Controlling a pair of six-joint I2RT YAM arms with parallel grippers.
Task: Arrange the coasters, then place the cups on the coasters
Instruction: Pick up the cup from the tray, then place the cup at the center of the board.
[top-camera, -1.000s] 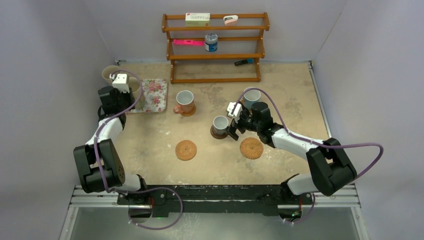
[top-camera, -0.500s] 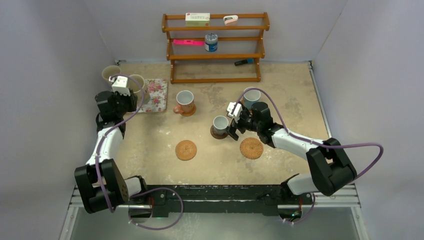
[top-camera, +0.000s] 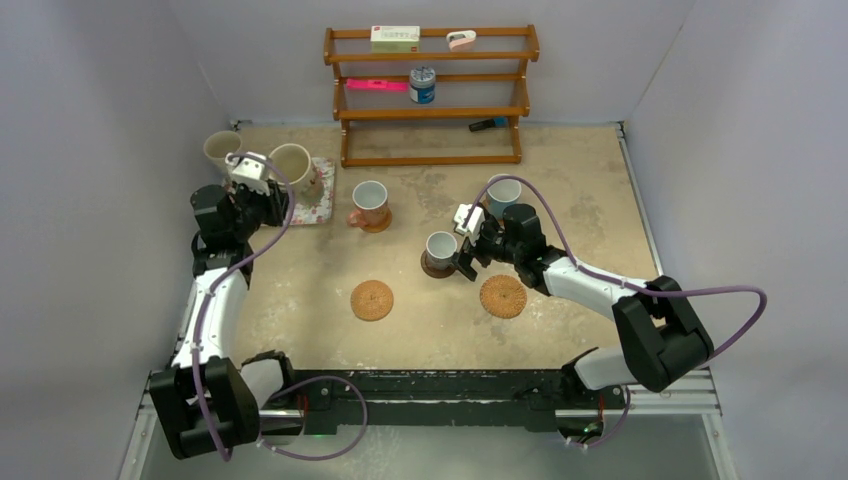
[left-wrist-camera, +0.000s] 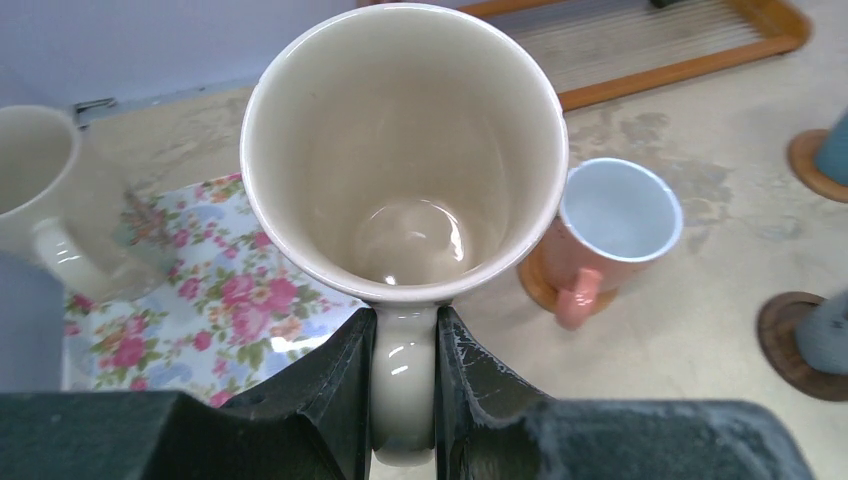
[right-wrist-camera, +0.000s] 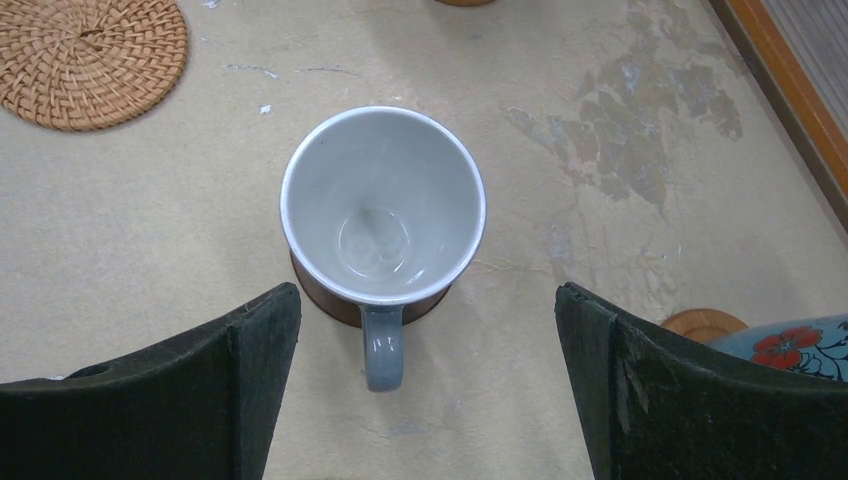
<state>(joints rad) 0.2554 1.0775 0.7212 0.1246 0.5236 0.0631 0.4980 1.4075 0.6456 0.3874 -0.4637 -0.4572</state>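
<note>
In the left tool (left-wrist-camera: 405, 322), clenched shut, the handle of a large cream mug (left-wrist-camera: 405, 150). The mug is held clear of the floral tray (left-wrist-camera: 230, 310) beneath, near the far left corner of the counter (top-camera: 580, 180). To its left, a second cream mug (left-wrist-camera: 30, 190), blurred and cut off by the frame edge. Further right, a pink mug on an orange-brown coaster (left-wrist-camera: 535, 292), with only a sliver of the disc showing. At the right tool (right-wrist-camera: 425, 295), released wide, nothing gripped: fingers on either side of, and apart from, a small grey-white mug (right-wrist-camera: 385, 200) mid-counter. Under it a dark brown coaster (right-wrist-camera: 318, 292), mostly covered. In the upper left of that wrist view, a woven coaster (right-wrist-camera: 90, 60), partly cut off. In the lower right, a light blue mug (right-wrist-camera: 795, 350), mostly out of frame, on an orange coaster (right-wrist-camera: 705, 322). Just beside the right arm, nearer the front edge, a second woven coaster (top-camera: 502, 296), bare. Along the far edge, a wooden rack (top-camera: 430, 95).
</note>
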